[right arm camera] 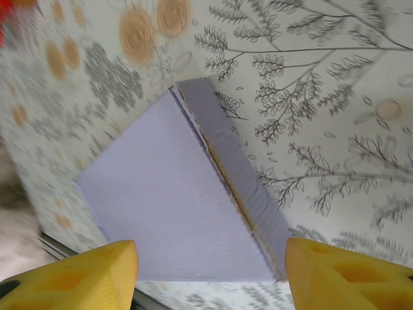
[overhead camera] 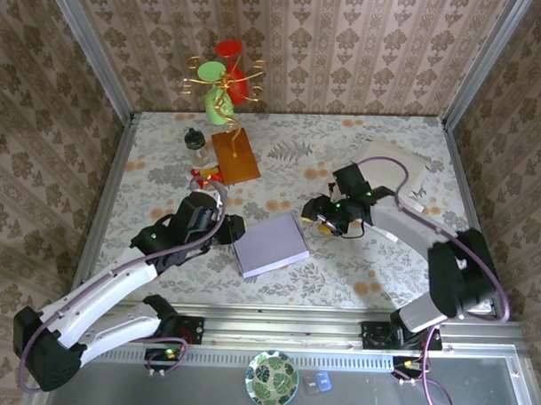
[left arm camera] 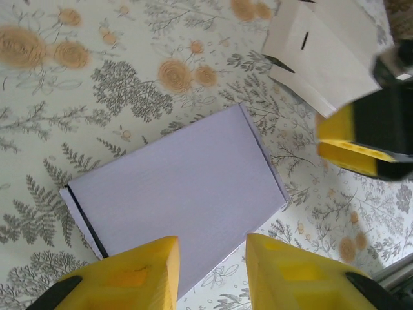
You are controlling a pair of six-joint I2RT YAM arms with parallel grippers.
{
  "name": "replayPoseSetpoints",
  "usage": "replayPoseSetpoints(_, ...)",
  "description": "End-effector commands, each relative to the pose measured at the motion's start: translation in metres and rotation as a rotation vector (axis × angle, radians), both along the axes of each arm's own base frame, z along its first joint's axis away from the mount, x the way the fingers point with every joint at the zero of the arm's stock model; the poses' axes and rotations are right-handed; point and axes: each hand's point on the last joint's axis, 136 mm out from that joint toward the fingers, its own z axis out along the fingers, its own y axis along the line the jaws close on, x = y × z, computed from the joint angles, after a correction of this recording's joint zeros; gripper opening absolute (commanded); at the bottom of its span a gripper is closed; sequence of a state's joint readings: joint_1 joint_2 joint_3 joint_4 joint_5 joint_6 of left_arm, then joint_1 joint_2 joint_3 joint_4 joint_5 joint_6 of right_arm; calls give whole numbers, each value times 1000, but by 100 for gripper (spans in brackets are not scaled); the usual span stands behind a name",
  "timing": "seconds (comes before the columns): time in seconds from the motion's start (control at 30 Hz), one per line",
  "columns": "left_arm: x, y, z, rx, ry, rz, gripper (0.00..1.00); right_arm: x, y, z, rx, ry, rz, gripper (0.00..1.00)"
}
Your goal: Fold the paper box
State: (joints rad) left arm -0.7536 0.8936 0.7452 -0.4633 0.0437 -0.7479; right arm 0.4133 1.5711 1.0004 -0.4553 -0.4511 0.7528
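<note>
I am watching a floral-covered bench closed in by patterned wallpaper walls. A small jar is standing upper left of centre, its contents too small to tell. A leaf-patterned bowl is sitting at the bottom edge. The lavender paper box is lying flat at centre frame, its long axis running left to right and rising slightly rightward. The left end effector is hovering partly open at its left edge, gripping nothing. The right end effector is gaping wide over its right edge, empty.

Left fingers slightly parted, right fingers wide.
</note>
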Motion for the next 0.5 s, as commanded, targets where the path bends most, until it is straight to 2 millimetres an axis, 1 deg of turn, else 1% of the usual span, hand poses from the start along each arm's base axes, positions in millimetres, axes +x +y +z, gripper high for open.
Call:
replayPoseSetpoints(0.0,3,5,-2,43,-77,-15,33,-20,3,-16,-49,29,251,65)
replayPoseSetpoints(0.1,2,6,-3,44,-69,-5,33,-18,10,-25,-52,59,281,64)
replayPoseSetpoints(0.23,-1,7,-2,37,-68,5,33,-22,24,-38,-51,99,302,60)
replayPoseSetpoints(0.37,-2,9,4,23,-69,20,33,-28,44,-46,-27,130,283,51)
replayPoseSetpoints(0.4,-2,10,5,23,-69,23,33,-24,53,-46,-8,115,265,49)
replayPoseSetpoints(0.47,-3,10,7,19,-67,26,33,-21,64,-47,13,107,225,46)
